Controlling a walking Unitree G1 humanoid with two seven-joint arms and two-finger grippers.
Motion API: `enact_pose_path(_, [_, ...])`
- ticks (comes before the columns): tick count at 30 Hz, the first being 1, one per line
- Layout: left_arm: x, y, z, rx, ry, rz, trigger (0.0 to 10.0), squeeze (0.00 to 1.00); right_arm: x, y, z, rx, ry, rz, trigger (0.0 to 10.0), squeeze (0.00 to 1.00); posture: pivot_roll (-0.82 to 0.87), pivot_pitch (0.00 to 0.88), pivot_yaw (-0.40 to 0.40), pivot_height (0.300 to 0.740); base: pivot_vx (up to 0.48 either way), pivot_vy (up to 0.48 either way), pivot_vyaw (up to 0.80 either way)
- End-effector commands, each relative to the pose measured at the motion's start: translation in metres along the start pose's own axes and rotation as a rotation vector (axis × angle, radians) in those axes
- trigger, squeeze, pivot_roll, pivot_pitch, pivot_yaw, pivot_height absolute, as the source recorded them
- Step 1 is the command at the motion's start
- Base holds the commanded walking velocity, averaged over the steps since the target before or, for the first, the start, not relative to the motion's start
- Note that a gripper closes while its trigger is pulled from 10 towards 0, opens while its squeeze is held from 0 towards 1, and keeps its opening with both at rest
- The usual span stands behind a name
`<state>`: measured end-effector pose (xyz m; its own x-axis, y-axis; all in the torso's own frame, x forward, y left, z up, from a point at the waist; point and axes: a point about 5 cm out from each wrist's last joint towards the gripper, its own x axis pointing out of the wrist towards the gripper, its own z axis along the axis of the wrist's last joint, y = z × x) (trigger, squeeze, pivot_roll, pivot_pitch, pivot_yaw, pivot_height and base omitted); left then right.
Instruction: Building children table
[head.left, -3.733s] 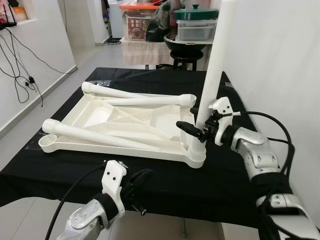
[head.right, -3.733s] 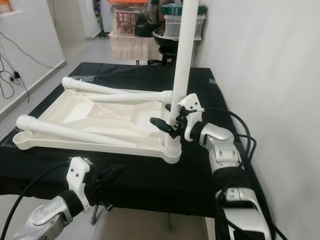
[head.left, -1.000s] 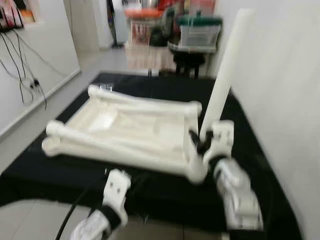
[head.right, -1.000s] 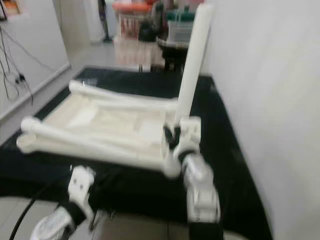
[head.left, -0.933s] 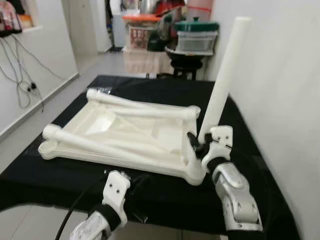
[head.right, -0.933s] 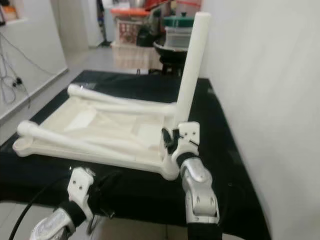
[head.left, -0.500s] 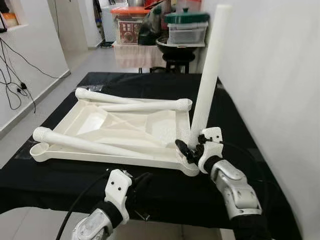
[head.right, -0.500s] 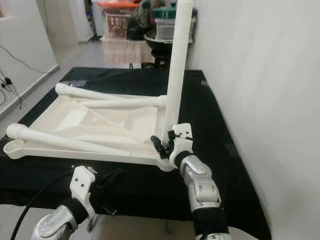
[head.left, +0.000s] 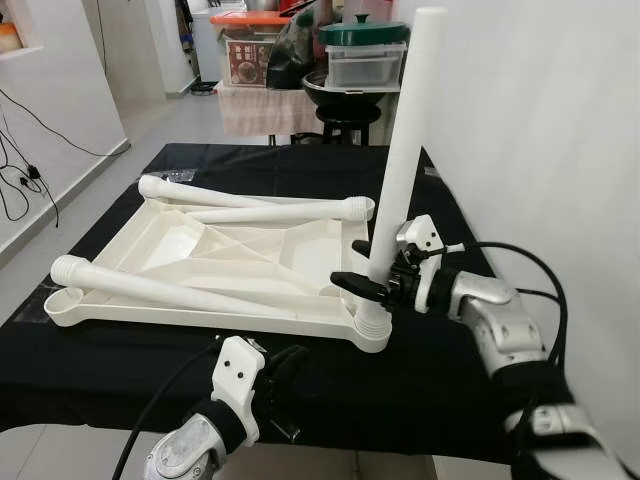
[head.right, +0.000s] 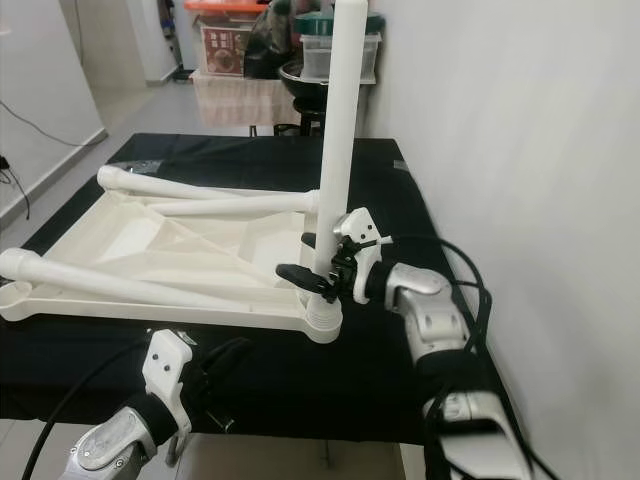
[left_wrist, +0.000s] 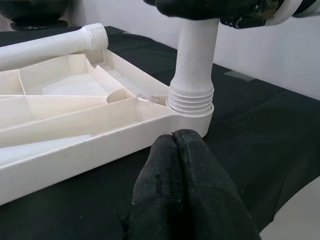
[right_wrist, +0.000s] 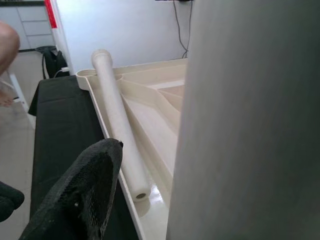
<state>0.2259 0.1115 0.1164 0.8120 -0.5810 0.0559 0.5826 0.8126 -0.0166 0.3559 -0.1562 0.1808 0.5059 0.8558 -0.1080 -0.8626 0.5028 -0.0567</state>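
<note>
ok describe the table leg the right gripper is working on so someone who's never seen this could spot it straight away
On the black-covered table lies an upside-down white tabletop. At its near corner on the robot's right, one white leg stands upright in its socket, with the right gripper around its lower part. The other legs lie flat across the tabletop; this is the only one standing.

We count one white tabletop (head.left: 215, 262) lying upside down on one black-covered table (head.left: 445, 370). There are four white legs: one standing leg (head.left: 403, 160) in a corner socket and three loose legs (head.left: 150, 288) (head.left: 250, 201) lying on the tabletop. We see two pincers: the left pincer (left_wrist: 182, 165) and the right pincer (head.left: 358, 265).
</note>
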Motion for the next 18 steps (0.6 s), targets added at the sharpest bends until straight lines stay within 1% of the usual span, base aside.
enact_pose_path(1, [-0.001, 0.000, -0.004, -0.015, 0.018, 0.005, 10.0, 0.00, 0.005, 0.001, -0.004, 0.029, 0.011, 0.032, 5.2, 0.00, 0.09, 0.000, -0.053, 0.740, 0.000, 0.000, 0.00])
enact_pose_path(2, [-0.001, 0.000, -0.004, -0.015, 0.018, 0.005, 10.0, 0.00, 0.005, 0.001, -0.004, 0.029, 0.011, 0.032, 5.2, 0.00, 0.09, 0.000, -0.053, 0.740, 0.000, 0.000, 0.00])
enact_pose_path(3, [0.000, 0.000, -0.004, -0.016, 0.017, 0.005, 10.0, 0.00, 0.004, -0.001, -0.005, 0.059, 0.004, 0.032, 0.0, 0.00, 0.09, 0.000, -0.053, 0.740, 0.000, 0.000, 0.00])
enact_pose_path(5, [0.000, -0.001, -0.003, -0.015, 0.015, 0.004, 10.0, 0.00, 0.003, -0.004, -0.008, 0.092, -0.010, 0.034, 0.0, 0.00, 0.09, 0.000, -0.052, 0.740, 0.000, 0.000, 0.00])
enact_pose_path(8, [0.000, -0.001, -0.003, -0.015, 0.015, 0.004, 10.0, 0.00, 0.003, -0.005, -0.010, 0.096, -0.010, 0.034, 0.0, 0.00, 0.09, 0.000, -0.051, 0.740, 0.000, 0.000, 0.00])
enact_pose_path(10, [0.000, -0.001, -0.003, -0.013, 0.014, 0.002, 10.0, 0.00, 0.001, -0.005, -0.017, 0.112, -0.010, 0.018, 0.0, 0.00, 0.09, 0.000, -0.049, 0.740, 0.000, 0.000, 0.00])
enact_pose_path(12, [0.000, -0.001, -0.003, -0.013, 0.014, 0.002, 10.0, 0.00, 0.001, -0.005, -0.017, 0.112, -0.010, 0.018, 0.0, 0.00, 0.09, 0.000, -0.049, 0.740, 0.000, 0.000, 0.00])
enact_pose_path(13, [0.000, -0.002, -0.002, -0.011, 0.012, 0.000, 10.0, 0.00, -0.001, -0.005, -0.028, 0.124, 0.014, -0.033, 0.0, 0.00, 0.08, 0.000, -0.045, 0.740, 0.000, 0.000, 0.00])
enact_pose_path(15, [0.000, -0.002, -0.002, -0.011, 0.012, 0.000, 10.0, 0.00, -0.001, -0.005, -0.028, 0.124, 0.014, -0.033, 0.0, 0.00, 0.08, 0.000, -0.045, 0.740, 0.000, 0.000, 0.00])
enact_pose_path(16, [0.000, -0.002, -0.001, -0.010, 0.012, 0.000, 10.0, 0.00, -0.002, -0.004, -0.033, 0.128, 0.027, -0.057, 0.0, 0.00, 0.08, 0.000, -0.045, 0.740, 0.000, 0.000, 0.00])
enact_pose_path(17, [0.000, -0.002, -0.001, -0.007, 0.012, -0.001, 10.0, 0.00, -0.004, -0.003, -0.042, 0.125, 0.063, -0.130, 0.0, 0.00, 0.08, 0.000, -0.046, 0.740, 0.000, 0.000, 0.00])
enact_pose_path(18, [0.000, -0.002, -0.001, -0.007, 0.012, -0.001, 10.0, 0.00, -0.004, -0.003, -0.042, 0.125, 0.063, -0.130, 0.0, 0.00, 0.08, 0.000, -0.046, 0.740, 0.000, 0.000, 0.00])
